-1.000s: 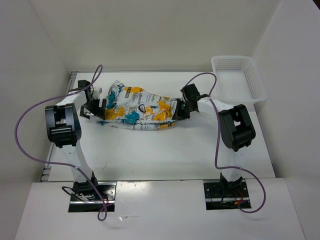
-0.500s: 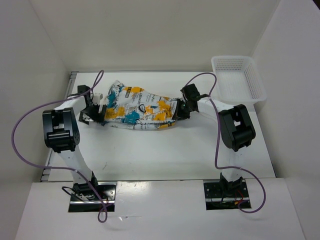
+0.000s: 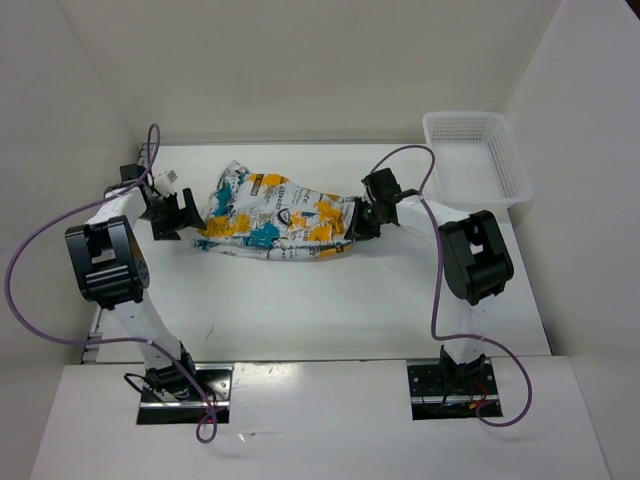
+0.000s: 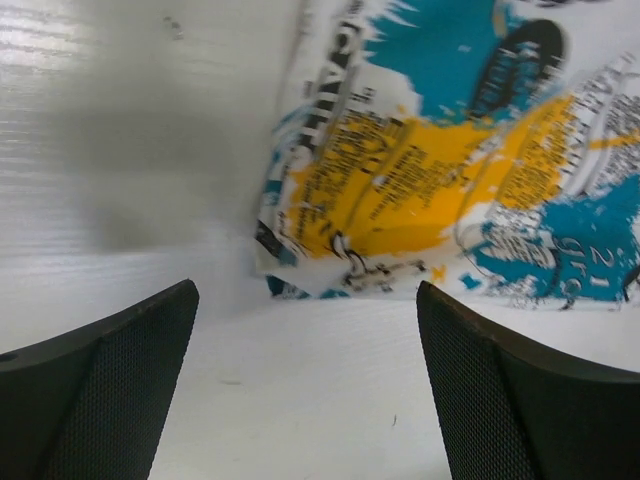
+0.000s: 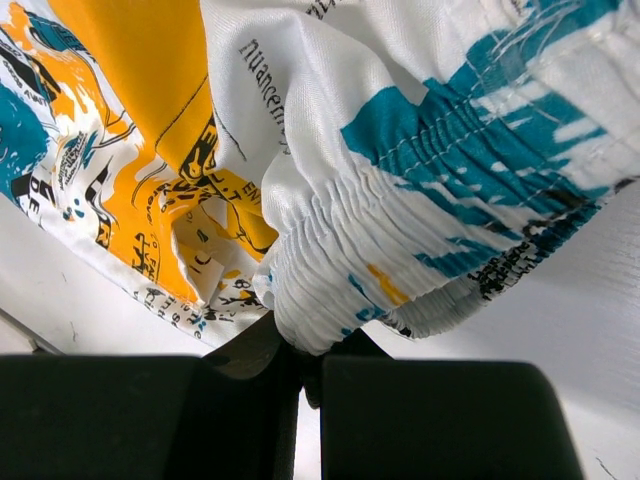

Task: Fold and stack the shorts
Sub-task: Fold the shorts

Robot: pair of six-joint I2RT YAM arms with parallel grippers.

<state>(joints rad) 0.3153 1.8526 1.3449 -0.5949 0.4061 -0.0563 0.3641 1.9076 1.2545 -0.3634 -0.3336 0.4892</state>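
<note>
The shorts [image 3: 275,218], white with yellow-orange, teal and black print, lie crumpled across the far middle of the table. My left gripper [image 3: 172,214] is open and empty, just left of the shorts' left edge; the left wrist view shows that edge [image 4: 400,190] beyond my spread fingers [image 4: 110,380], with bare table between them. My right gripper [image 3: 358,222] is shut on the shorts' gathered elastic waistband at their right end; the right wrist view shows the waistband [image 5: 400,250] pinched between my fingers.
A white plastic mesh basket [image 3: 476,158] stands at the far right corner of the table. White walls close in on the left, back and right. Purple cables loop from both arms.
My left gripper has risen a little, and the left arm has swung outward. The right gripper and the shorts have stayed put.
</note>
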